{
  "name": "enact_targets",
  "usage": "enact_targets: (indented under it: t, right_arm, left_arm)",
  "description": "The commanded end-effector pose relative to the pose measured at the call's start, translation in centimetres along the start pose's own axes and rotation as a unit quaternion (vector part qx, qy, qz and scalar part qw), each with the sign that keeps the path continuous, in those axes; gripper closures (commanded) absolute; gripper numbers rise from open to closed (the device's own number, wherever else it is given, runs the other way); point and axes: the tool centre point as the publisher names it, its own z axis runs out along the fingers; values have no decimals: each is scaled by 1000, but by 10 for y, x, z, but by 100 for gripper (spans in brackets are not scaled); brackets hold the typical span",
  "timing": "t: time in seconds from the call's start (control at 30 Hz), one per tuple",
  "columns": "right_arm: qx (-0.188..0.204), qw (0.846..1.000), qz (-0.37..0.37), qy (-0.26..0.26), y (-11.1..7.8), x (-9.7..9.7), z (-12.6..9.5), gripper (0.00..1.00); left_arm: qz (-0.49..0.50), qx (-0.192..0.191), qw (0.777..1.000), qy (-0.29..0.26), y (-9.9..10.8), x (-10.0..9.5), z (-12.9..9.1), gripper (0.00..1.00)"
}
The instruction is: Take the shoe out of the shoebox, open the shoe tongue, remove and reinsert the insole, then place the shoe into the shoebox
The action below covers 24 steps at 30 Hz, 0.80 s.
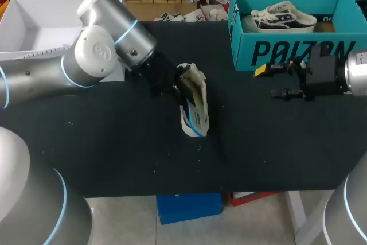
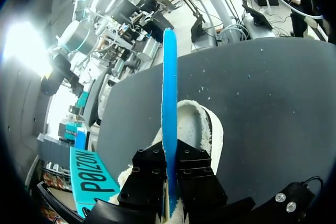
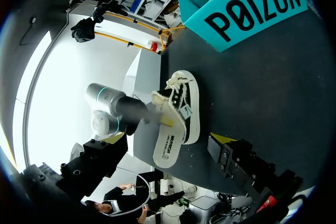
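Note:
A cream canvas shoe stands upright mid-table on the black mat. My left gripper is shut on the blue-backed insole, which stands edge-on over the shoe's opening. In the right wrist view the insole shows its pale top face beside the shoe, partly out of it. My right gripper hovers open and holds nothing, in front of the teal shoebox and right of the shoe. Two yellow-tipped fingers show in its own view.
Inside the teal shoebox a second shoe lies. A white box lid sits at the back left, behind my left arm. Bare mat stretches between the shoe and the front edge.

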Motion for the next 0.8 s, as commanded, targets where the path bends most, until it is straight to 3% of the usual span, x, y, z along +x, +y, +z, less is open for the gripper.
enact_targets:
  t: [0.03,0.1,0.13,0.17,0.2,0.27,0.3,0.4,0.8]
  right_arm:
    - [1,1000,0,-1,0,1,0,0]
    - [1,1000,0,-1,0,1,0,0]
    - [1,1000,0,-1,0,1,0,0]
    - [1,1000,0,-1,0,1,0,0]
    - [1,1000,0,-1,0,1,0,0]
    - [1,1000,0,-1,0,1,0,0]
    - [1,1000,0,-1,0,1,0,0]
    - [1,1000,0,-1,0,1,0,0]
    - [1,1000,0,-1,0,1,0,0]
  left_arm:
    - [0,-8,1000,11,6,-2,1,100]
    - [-4,-12,1000,12,10,-1,0,100]
    - [-4,-14,1000,13,11,0,-1,88]
    - [-5,-15,1000,13,12,0,-1,62]
    - [-6,-15,1000,13,12,0,-1,53]
    - [-6,-17,1000,12,12,-2,-2,48]
    - [-6,-17,1000,11,12,-3,-3,27]
    - [-4,-16,1000,11,10,-5,-4,1]
    - [13,-4,1000,12,-9,-13,-3,0]
